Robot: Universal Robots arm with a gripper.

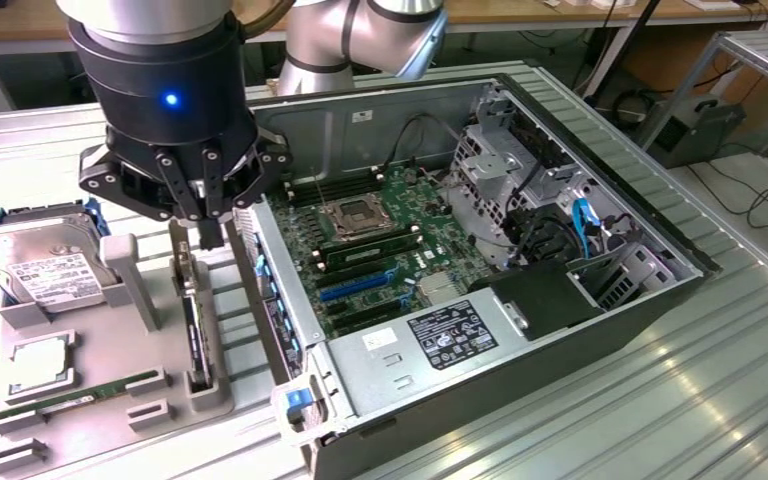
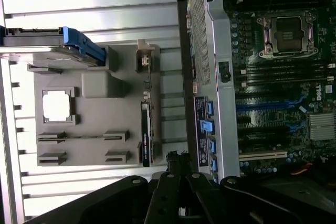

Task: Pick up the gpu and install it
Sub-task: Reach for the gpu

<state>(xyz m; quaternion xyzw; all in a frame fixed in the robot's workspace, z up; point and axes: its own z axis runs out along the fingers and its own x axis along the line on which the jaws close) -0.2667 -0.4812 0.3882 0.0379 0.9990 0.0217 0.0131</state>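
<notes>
The gpu (image 1: pixel 196 335) is a slim black card standing on edge in a slot of the grey holder tray (image 1: pixel 104 400), its silver bracket end pointing up. In the wrist view the gpu (image 2: pixel 146 132) appears edge-on in the tray. My gripper (image 1: pixel 208 232) hangs just above the card's upper end with its fingers shut together and nothing between them. In the wrist view my gripper (image 2: pixel 176 158) sits beside the card, apart from it. The open computer case (image 1: pixel 651 290) lies next to the tray with its motherboard (image 1: pixel 371 240) exposed.
The tray also carries a silver hard drive (image 1: pixel 37 265), a CPU (image 1: pixel 40 360) and a green RAM stick (image 1: pixel 77 395). The case's metal side wall (image 2: pixel 220 51) rises between tray and motherboard. Blue expansion slots (image 1: pixel 357 285) lie on the board. Everything rests on a ribbed metal table (image 1: pixel 704 400).
</notes>
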